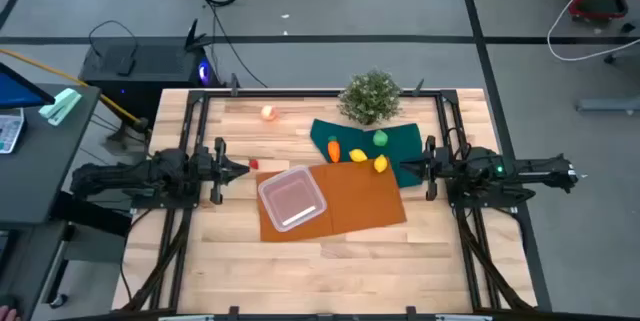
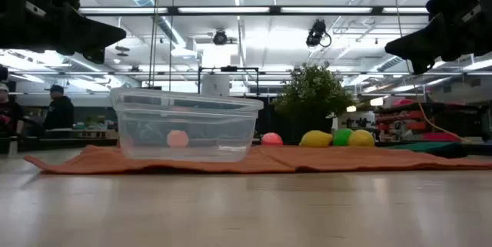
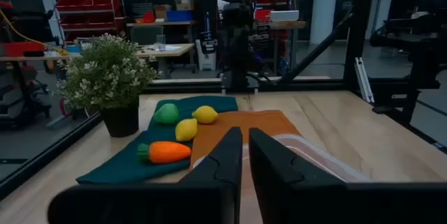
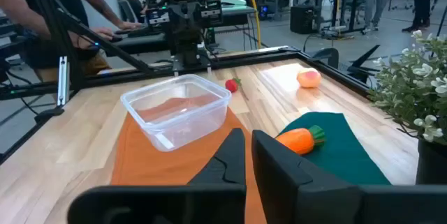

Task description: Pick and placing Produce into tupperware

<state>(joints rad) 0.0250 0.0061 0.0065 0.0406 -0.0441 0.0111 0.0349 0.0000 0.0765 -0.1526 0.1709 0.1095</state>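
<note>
High view shows the tupperware (image 1: 292,200) just left of the frame's centre, on the left part of the orange cloth (image 1: 365,199), and it looks empty. Most of the produce sits to its upper right: the carrot (image 1: 333,148) and green ball (image 1: 380,138) on the dark green cloth (image 1: 400,141), with two lemons (image 1: 369,159) near where the two cloths meet. A pale peach-red fruit (image 1: 268,112) lies apart on the bare counter (image 1: 240,261) toward upper centre-left, and a tiny red piece (image 1: 254,164) sits just left of the container.

These look like small hollow toys: light, fairly stiff, smooth and likely to roll or squirt out of a pinch. The carrot seems the easiest to take, across its thick middle; the round pieces call for a centred squeeze on their widest part. The thin clear container would probably slide if bumped.

Both arms wait at the counter's sides, level and pointing inward. The left gripper (image 1: 232,169) is at middle left, its fingers (image 3: 227,161) nearly together and holding nothing. The right gripper (image 1: 412,168) is at middle right, near the lemons, its fingers (image 4: 230,155) shut and empty.
</note>
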